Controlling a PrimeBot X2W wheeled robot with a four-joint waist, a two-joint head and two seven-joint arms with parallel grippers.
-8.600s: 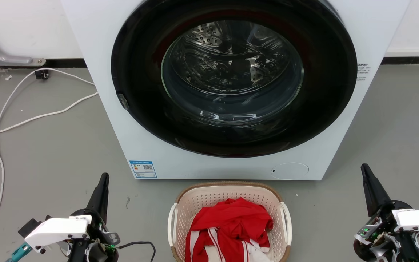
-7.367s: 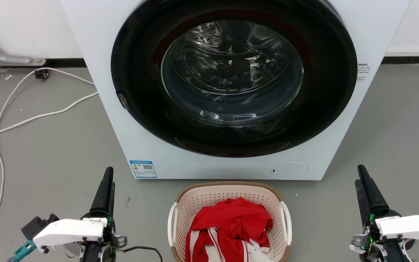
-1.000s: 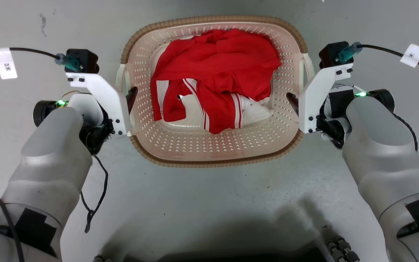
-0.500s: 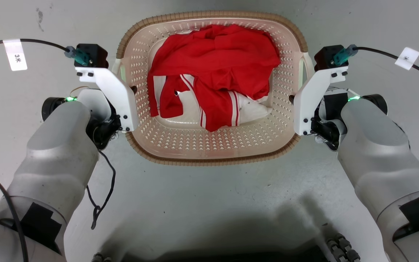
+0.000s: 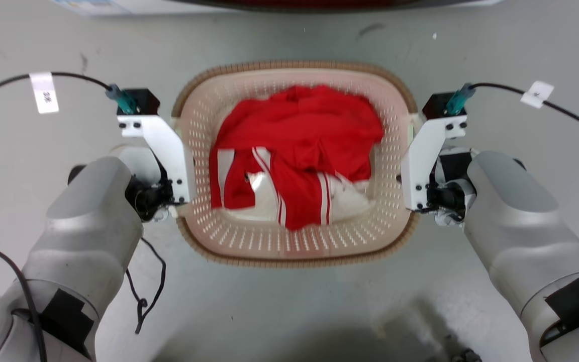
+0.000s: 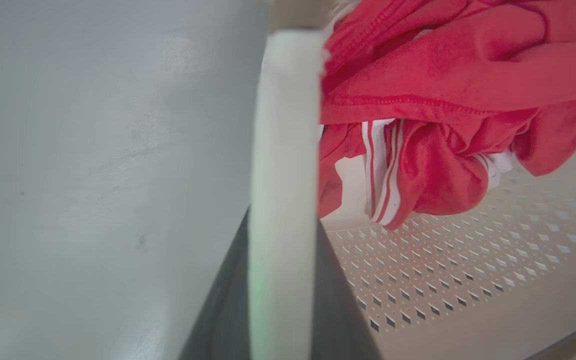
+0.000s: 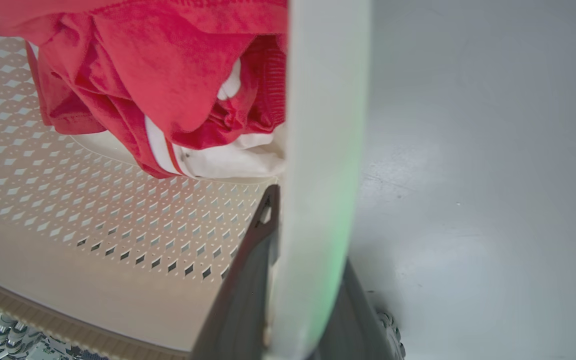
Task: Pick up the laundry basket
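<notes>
Over the grey floor (image 5: 289,311), between the robot's arms, is the laundry basket (image 5: 289,244); whether it touches the floor I cannot tell. A red garment (image 5: 299,136) with white stripes lies heaped inside it. The left tool (image 6: 282,225) is clamped on the basket's left handle (image 6: 285,125), the white bar between its dark fingers. The right tool (image 7: 313,235) grips the right handle (image 7: 325,100) likewise.

Head camera looks straight down — close-in wrist cameras share the laundry basket (image 5: 289,244).

Crumpled red and white garment (image 5: 299,136), grey floor (image 5: 289,311), washing machine base (image 5: 169,6)
</notes>
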